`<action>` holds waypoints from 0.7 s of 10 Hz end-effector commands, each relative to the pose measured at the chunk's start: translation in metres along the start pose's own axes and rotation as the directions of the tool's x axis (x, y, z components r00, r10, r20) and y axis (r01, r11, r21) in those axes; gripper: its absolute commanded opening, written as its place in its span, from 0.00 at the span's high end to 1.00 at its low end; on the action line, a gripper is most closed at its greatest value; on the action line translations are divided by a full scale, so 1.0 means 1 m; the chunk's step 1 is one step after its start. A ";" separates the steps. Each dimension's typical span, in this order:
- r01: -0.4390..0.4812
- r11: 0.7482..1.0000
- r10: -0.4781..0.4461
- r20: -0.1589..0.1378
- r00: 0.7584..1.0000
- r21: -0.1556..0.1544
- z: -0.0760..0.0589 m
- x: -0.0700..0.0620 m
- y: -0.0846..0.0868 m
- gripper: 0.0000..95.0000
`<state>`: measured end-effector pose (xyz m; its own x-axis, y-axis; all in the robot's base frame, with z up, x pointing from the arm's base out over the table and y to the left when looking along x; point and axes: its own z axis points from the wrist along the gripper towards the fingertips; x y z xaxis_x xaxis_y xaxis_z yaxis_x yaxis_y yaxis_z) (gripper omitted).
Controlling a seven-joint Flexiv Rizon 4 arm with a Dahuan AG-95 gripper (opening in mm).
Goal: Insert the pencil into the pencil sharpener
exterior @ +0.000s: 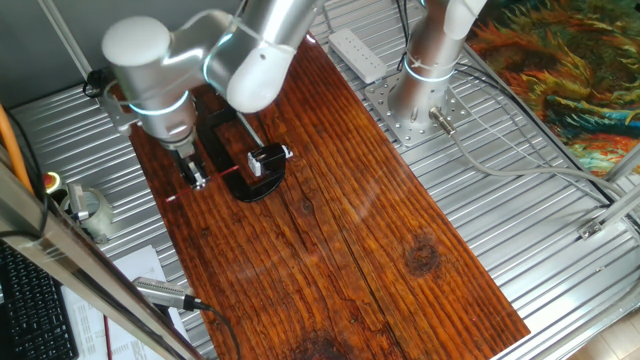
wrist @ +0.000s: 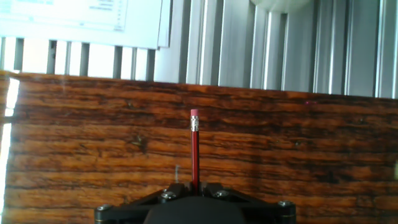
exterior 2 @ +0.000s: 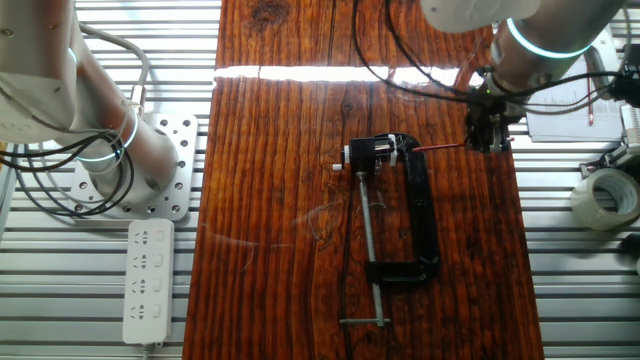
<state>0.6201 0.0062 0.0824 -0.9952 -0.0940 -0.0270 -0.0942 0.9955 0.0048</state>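
Note:
The pencil (wrist: 194, 149) is a thin red stick with a pink eraser end. In the hand view it stands up from between my fingers. My gripper (wrist: 194, 186) is shut on it. In the other fixed view my gripper (exterior 2: 487, 138) is near the board's right edge. From it the pencil (exterior 2: 442, 148) runs left, level, toward the pencil sharpener (exterior 2: 375, 152), a small black block with a silvery top at one end of the black clamp frame (exterior 2: 427, 215). Its tip is at the clamp by the sharpener; I cannot tell whether it is inside. In the one fixed view, the gripper (exterior: 194, 175), the pencil (exterior: 234, 168) and the sharpener (exterior: 268, 158) line up.
The wooden board (exterior: 380, 250) lies on a ribbed metal table. A second arm's base (exterior 2: 110, 150) and a power strip (exterior 2: 148, 280) stand beside the board. A tape roll (exterior 2: 607, 197), papers and a grey pen-like tool (exterior: 165, 293) lie off the board near my gripper.

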 end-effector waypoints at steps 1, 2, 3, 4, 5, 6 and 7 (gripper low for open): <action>0.006 1.000 -0.006 -0.001 1.000 -0.007 0.000 0.006 -0.001 1.00; 0.007 1.000 -0.007 -0.001 1.000 -0.009 -0.001 0.007 -0.001 1.00; -0.001 1.000 0.001 -0.003 1.000 -0.009 0.000 0.007 0.004 1.00; -0.006 1.000 0.006 -0.003 1.000 -0.008 0.002 0.006 0.007 1.00; -0.011 1.000 0.011 -0.004 1.000 -0.002 0.005 0.006 0.012 1.00; -0.010 1.000 0.010 -0.003 1.000 -0.003 0.006 0.008 0.012 1.00; -0.004 1.000 0.004 -0.002 1.000 -0.003 0.007 0.010 0.011 1.00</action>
<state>0.6093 0.0154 0.0738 -0.9954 -0.0923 -0.0254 -0.0926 0.9956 0.0122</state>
